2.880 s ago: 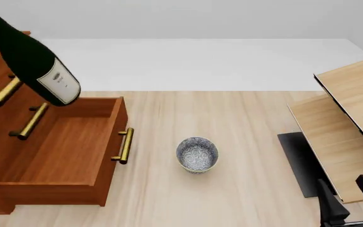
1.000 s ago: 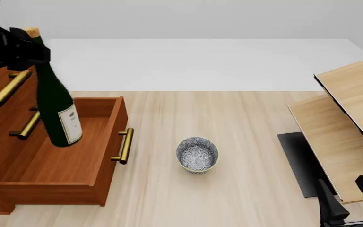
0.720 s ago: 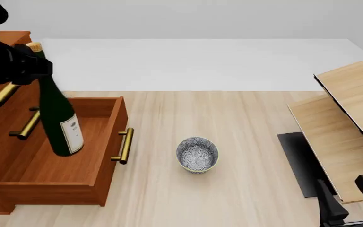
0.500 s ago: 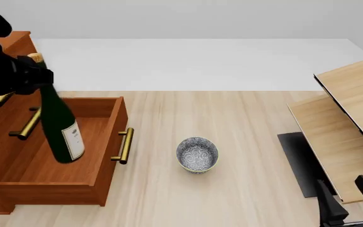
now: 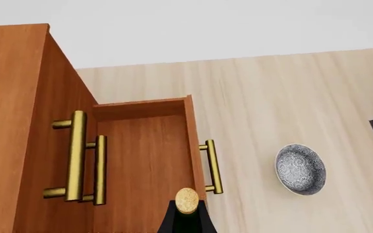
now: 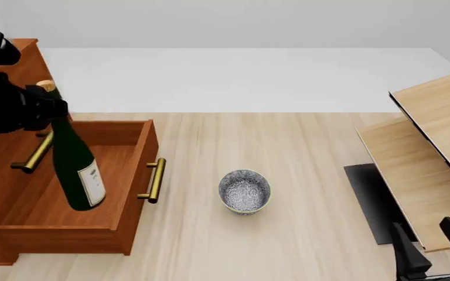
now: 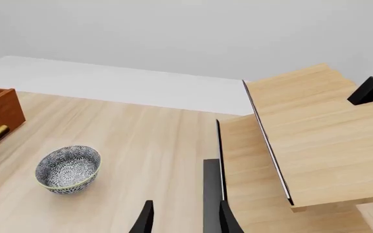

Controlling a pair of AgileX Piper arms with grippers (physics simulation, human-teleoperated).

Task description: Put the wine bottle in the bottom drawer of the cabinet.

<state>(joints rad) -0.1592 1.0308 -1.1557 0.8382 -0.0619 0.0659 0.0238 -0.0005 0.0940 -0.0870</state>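
Front view: my left gripper (image 6: 44, 105) pinching wine bottle (image 6: 72, 161) neck, lowered further into bottom drawer (image 6: 123, 175); release soon.

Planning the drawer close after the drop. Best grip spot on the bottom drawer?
Grip the brass bar handle on the bottom drawer front, coming from the bowl side. It stands off on two posts, so fingers fit behind. The left gripper holds the bottle neck.

Bare simulated tabletop (image 6: 287, 152) scene: plain grey backdrop, wooden cabinet (image 6: 6, 175).
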